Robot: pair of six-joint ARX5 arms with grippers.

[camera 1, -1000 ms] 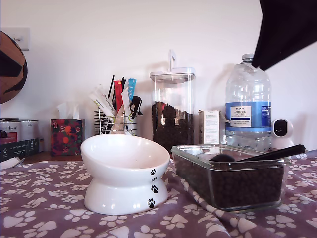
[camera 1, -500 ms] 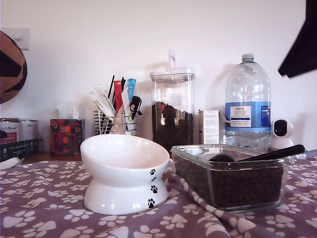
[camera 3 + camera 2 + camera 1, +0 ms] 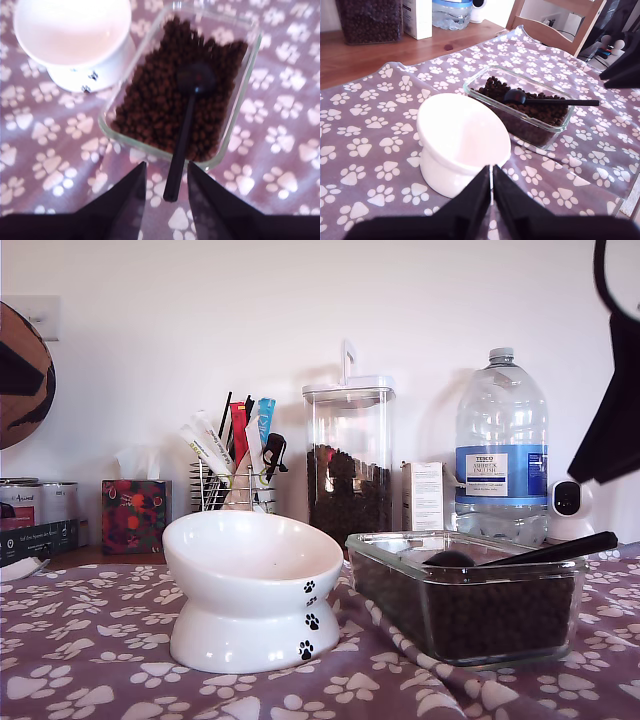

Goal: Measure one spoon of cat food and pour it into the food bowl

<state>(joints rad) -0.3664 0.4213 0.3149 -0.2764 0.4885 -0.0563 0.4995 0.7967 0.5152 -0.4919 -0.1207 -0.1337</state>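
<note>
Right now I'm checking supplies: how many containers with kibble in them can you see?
2. The glass dish at the exterior view's right, beside the white bowl, with the scoop lying in it; and the tall canister behind, against the wall. The bowl looks empty.

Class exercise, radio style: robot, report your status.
First claw shut, empty. Second claw open above spoon handle. Spoon lies in cat food; food bowl empty. Nothing blocking.

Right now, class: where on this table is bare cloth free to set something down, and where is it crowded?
Free: the paw-print cloth in front of the food bowl and towards the exterior view's left. Crowded: the food bowl sits close beside the glass dish, whose spoon overhangs its rim. Behind, the canister, water bottle and utensil rack line the wall.
</note>
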